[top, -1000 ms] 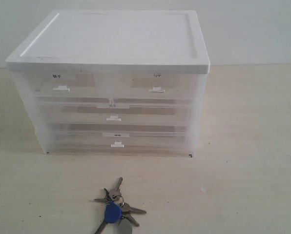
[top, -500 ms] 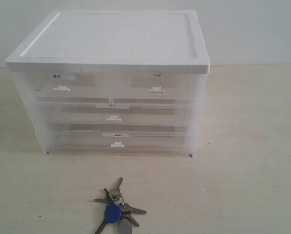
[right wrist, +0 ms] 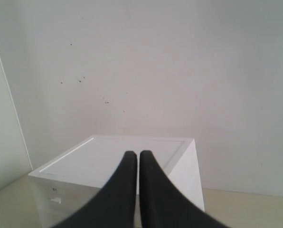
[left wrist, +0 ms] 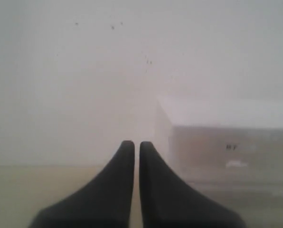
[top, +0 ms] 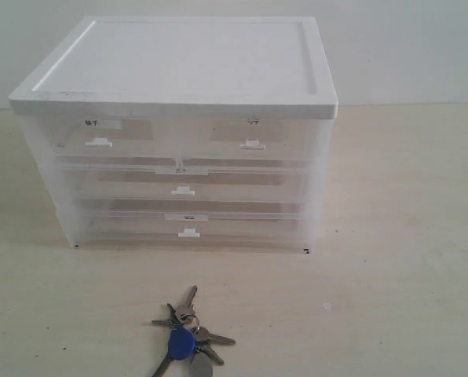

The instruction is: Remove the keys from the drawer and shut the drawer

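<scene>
The left gripper (left wrist: 133,145) is closed, its two black fingers drawn together with only a thin slit between them and nothing held there. The right gripper (right wrist: 133,154) is closed in the same way and is also empty. Neither touches anything. Both are raised in the air and aimed toward a pale wall (right wrist: 179,71).

The left wrist view shows a blurred translucent cabinet (top: 179,71) beyond the fingertips. The right wrist view looks down over that cabinet's white lid. Neither gripper appears in the exterior view.

The keys (top: 185,334) lie flat on the light table (top: 407,236), in front of the cabinet and well apart from it. Their round blue fob (top: 181,342) and grey tag (top: 200,366) are at the near end of the bunch. They show in neither wrist view, so they are well away from both grippers.

The drawer (top: 250,141) is the top right half-width one, with a faint pale label and a small white tab handle (top: 251,144). It sits pushed in, flush with the drawers around it.

Compared with the exterior pictures from a moment ago, nothing has changed. The keys, cabinet and drawer are all in the same places.
</scene>
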`<state>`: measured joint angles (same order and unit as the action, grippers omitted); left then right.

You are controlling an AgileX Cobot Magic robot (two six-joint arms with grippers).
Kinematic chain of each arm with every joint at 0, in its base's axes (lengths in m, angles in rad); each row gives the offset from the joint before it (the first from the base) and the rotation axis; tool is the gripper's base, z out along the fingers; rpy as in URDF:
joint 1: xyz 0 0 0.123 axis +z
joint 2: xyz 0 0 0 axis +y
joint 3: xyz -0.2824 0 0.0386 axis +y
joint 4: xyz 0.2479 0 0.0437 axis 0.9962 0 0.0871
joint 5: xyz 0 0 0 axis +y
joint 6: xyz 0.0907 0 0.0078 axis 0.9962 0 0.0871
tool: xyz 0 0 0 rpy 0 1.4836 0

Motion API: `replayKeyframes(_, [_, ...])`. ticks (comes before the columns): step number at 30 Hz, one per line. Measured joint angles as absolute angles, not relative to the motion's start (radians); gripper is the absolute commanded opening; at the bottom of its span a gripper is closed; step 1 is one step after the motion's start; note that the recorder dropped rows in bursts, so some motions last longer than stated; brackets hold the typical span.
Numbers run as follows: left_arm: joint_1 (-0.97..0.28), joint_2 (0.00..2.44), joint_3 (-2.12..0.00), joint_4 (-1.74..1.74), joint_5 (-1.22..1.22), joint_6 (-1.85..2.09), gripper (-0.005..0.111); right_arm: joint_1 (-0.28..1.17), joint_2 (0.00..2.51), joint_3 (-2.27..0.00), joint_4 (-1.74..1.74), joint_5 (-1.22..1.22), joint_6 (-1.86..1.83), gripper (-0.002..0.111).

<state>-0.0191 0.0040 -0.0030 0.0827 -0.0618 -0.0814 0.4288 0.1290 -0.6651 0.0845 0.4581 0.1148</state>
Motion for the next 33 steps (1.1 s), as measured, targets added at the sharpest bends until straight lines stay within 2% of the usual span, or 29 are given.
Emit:
replayKeyframes(4, [-0.019, 0.004, -0.003, 0.078, 0.085, 0.050, 0.005, 0.429, 0.129, -0.665, 0.084, 0.458, 0.115, 0.000])
replayKeyframes(13, [-0.019, 0.004, -0.003, 0.036, 0.287, 0.084, 0.005, 0.429, 0.129, -0.665, 0.084, 0.466, 0.115, 0.000])
replayKeyframes(33, [-0.044, 0.004, -0.003, 0.030, 0.299, 0.084, 0.005, 0.429, 0.129, -0.665, 0.086, 0.466, 0.115, 0.000])
